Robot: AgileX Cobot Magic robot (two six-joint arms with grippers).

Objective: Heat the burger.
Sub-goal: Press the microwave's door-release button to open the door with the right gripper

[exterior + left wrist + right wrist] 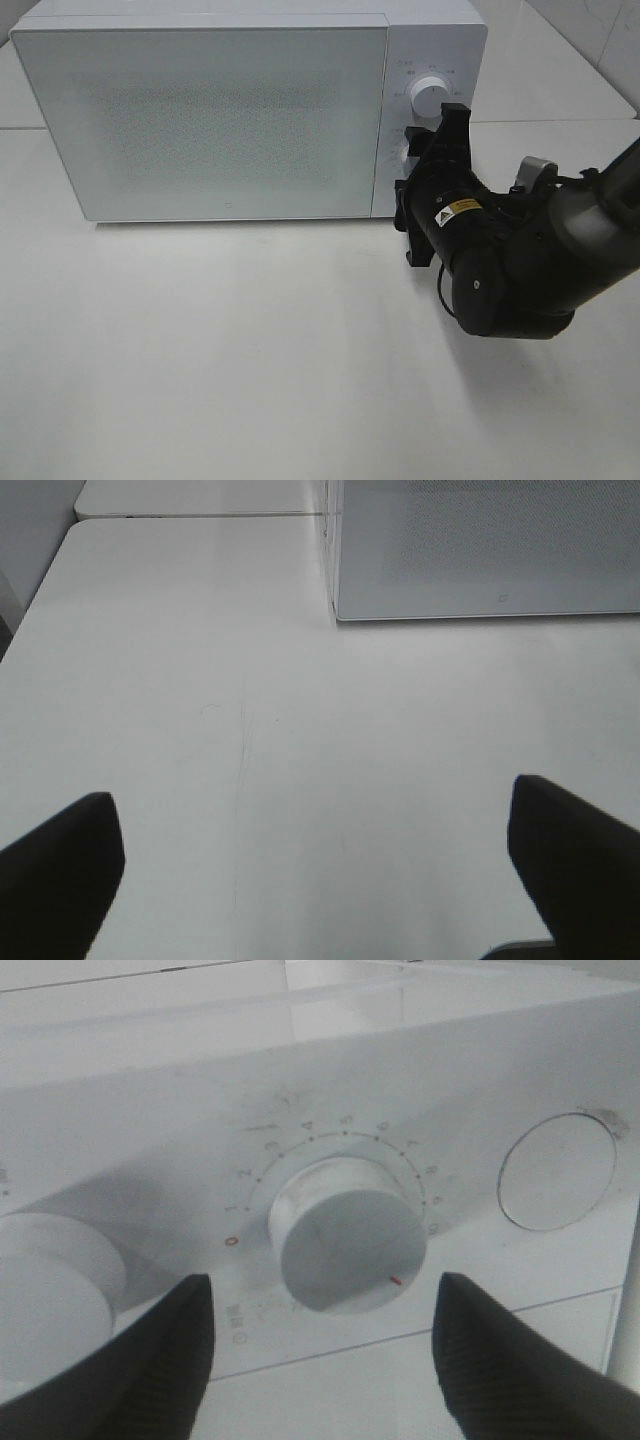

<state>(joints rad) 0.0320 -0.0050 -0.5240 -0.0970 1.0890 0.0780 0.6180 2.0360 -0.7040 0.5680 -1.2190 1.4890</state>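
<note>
The burger is out of view. The white microwave stands at the back of the table with its door shut. My right gripper is up against the control panel. In the right wrist view it is open, its fingers on either side of a white numbered dial with a gap on each side. The dial's red mark points away from the 0. My left gripper is open over the bare table, with nothing between its fingers.
A second white knob sits above the dial on the panel, and a round button beside it. The microwave's front corner lies ahead of the left gripper. The right arm hangs over the table's right side.
</note>
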